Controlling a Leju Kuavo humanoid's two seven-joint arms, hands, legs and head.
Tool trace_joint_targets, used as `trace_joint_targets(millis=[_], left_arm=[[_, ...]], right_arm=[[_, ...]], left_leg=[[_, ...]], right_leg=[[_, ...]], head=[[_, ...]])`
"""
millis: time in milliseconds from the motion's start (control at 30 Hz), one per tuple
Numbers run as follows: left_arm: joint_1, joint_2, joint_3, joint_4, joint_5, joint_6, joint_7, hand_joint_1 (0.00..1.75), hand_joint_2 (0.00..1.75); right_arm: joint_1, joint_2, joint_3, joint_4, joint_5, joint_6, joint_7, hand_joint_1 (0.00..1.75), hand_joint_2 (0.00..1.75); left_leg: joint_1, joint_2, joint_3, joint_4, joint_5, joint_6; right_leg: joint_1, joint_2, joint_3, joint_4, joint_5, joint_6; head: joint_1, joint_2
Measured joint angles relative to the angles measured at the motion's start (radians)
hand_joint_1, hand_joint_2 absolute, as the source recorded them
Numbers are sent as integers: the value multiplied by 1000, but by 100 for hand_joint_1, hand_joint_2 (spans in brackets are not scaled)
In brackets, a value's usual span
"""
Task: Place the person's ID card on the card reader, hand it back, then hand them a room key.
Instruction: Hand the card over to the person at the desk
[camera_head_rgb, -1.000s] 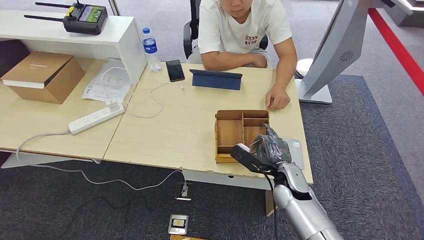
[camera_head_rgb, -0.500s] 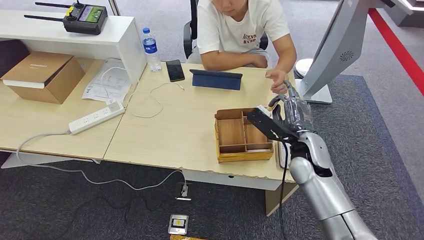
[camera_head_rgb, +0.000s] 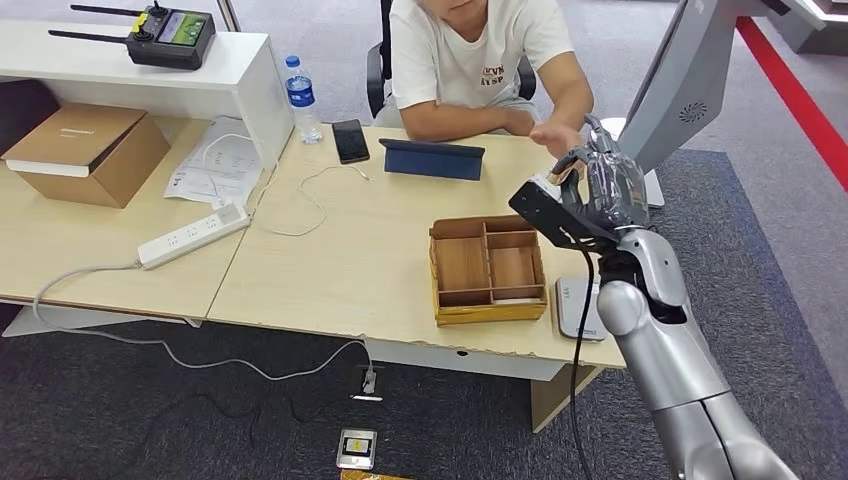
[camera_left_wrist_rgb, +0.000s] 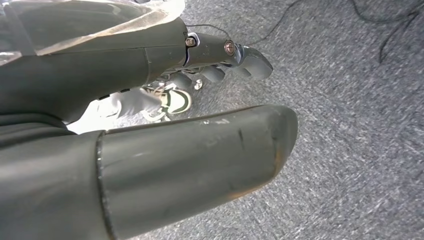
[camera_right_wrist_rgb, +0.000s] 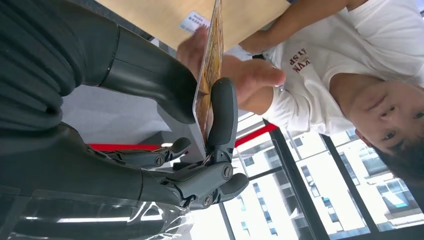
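now the right hand (camera_head_rgb: 598, 190) is up high at the far right of the table (camera_head_rgb: 380, 270), right next to the person's hand (camera_head_rgb: 553, 138). 1 sec ago it was low, by the near edge of the wooden tray (camera_head_rgb: 489, 270). half a sec ago it was abt halfway up. so the arm has swung up and away from the tray, toward the person.

the right hand pinches a card (camera_right_wrist_rgb: 207, 70) btw its thumb and a dark finger. the right wrist view shows this well: the card stands on its edge, yellow-brown w/ some print, and the person's hand is just behind it, fingers reaching in. can't tell if they touch the card yet.

is it the id card or the room key? can't tell from the print. the hand came up from the tray side, so my guess is it's a card being handed over, prob the key.

the grey card reader (camera_head_rgb: 580, 308) sits flat on the near right of the table, just right of the tray, w/ nothing on it.

the left hand (camera_left_wrist_rgb: 150, 125) hangs down over the grey carpet, holding nothing, fingers a bit curled but apart.

next: hold still till the person grabs the card, then let go.
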Motion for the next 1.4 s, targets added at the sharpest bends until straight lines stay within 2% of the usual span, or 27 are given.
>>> trace_joint_targets(millis=[167, 367, 667, 700, 833, 967, 1400], left_arm=[[0, 2, -2, 0, -26, -1, -24, 0, 0], [0, 6, -6, 0, -32, 0, -30, 0, 0], [0, 8, -14, 0, -30, -1, -22, 0, 0], [0, 8, -15, 0, -30, -1, -22, 0, 0], [0, 9, -18, 0, -30, -2, -18, 0, 0], [0, 9, -19, 0, -30, -4, -15, 0, 0], [1, 9, -21, 0, -27, -7, -6, 0, 0]], right_arm=[[-116, 14, 2, 168, 11, -13, -45, 175, 175], [-235, 52, 8, 345, 38, 4, -49, 175, 175], [-312, 114, 19, 518, 74, 27, -22, 175, 175], [-314, 118, 20, 529, 76, 27, -20, 171, 175], [-320, 131, 25, 565, 77, 23, -18, 0, 175], [-324, 146, 29, 598, 77, 8, -20, 0, 0], [-335, 163, 32, 644, 45, -50, -35, 0, 0]], left_leg=[[0, 0, 0, 0, 1, 0], [0, 0, -1, 0, 1, 0], [0, 0, 0, 0, 1, 0], [0, 0, 0, 0, 1, 0], [0, 0, 0, 0, 1, 0], [0, 0, 0, 0, 1, 0], [0, 0, 0, 0, 1, 0]], right_leg=[[0, 0, 0, 0, 1, 0], [0, 0, 0, 0, 0, 0], [0, 0, 0, 1, 0, 0], [0, 0, 0, 1, 0, 0], [0, 0, 0, 1, 0, 0], [0, 0, -1, 1, 0, 0], [0, 0, -1, 1, 0, 0]], head=[[0, 0], [0, 0], [0, 0], [0, 0], [0, 0], [0, 0], [0, 0]])
